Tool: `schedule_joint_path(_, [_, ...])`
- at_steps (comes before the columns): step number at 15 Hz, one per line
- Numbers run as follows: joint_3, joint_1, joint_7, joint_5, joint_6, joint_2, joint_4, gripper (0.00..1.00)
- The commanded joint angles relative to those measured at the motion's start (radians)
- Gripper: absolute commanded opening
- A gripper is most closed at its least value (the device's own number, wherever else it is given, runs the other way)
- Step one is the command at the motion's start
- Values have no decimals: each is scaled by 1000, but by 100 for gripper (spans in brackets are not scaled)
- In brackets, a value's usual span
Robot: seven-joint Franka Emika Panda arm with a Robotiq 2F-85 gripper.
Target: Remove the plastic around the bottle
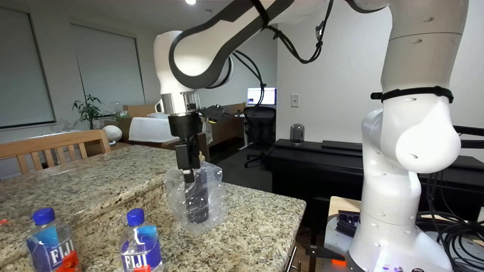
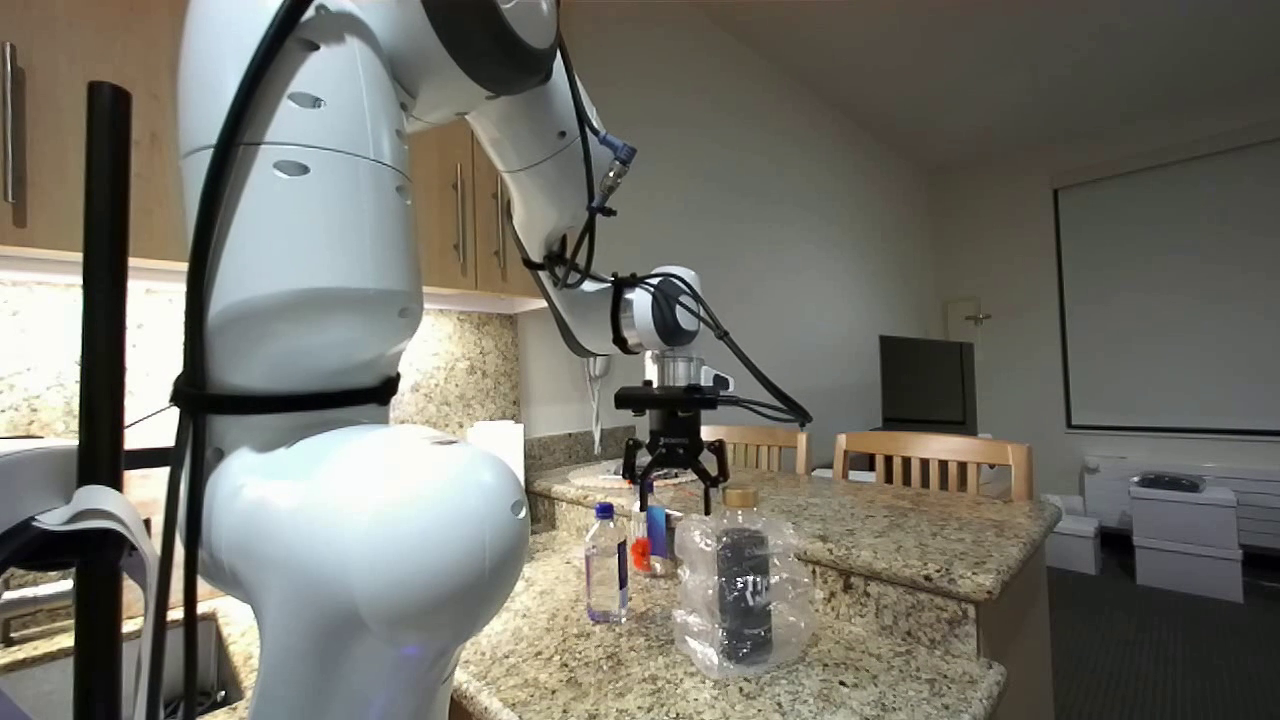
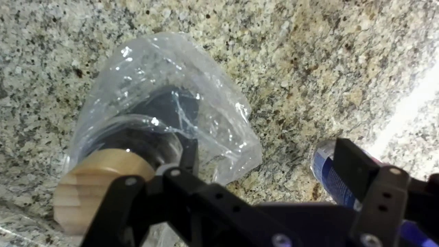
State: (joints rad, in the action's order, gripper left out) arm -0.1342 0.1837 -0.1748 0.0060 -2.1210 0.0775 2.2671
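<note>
Above granite (image 3: 325, 68), the pincer (image 3: 267, 154) partly hides the bottle (image 3: 137, 140) in plastic (image 3: 219, 113).

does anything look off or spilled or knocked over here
No spill or damage stands out. The one odd-looking thing is the plastic: crinkled and baggy, it sits around the dark bottle, much wider than it, with the wooden top sticking out above. The bottle stands upright, as do both FIJI bottles.
</note>
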Motion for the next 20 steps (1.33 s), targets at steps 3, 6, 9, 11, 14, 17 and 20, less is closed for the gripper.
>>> schedule_joint_path(3, [0,-6,-63,88,16,-6,29,100])
schedule_joint_path(6, [-2,-6,-66,106,15,-10,37,100])
schedule_joint_path(9, [-4,-6,-59,100,21,-24,36,100])
schedule_joint_path(11, [-7,-6,-52,83,2,-22,41,75])
schedule_joint_path(14, [-7,-9,-28,45,-24,-15,37,60])
schedule_joint_path(17, [-8,-9,-19,24,-40,-10,32,39])
schedule_joint_path(20, [-8,-9,-18,15,-50,-10,29,20])
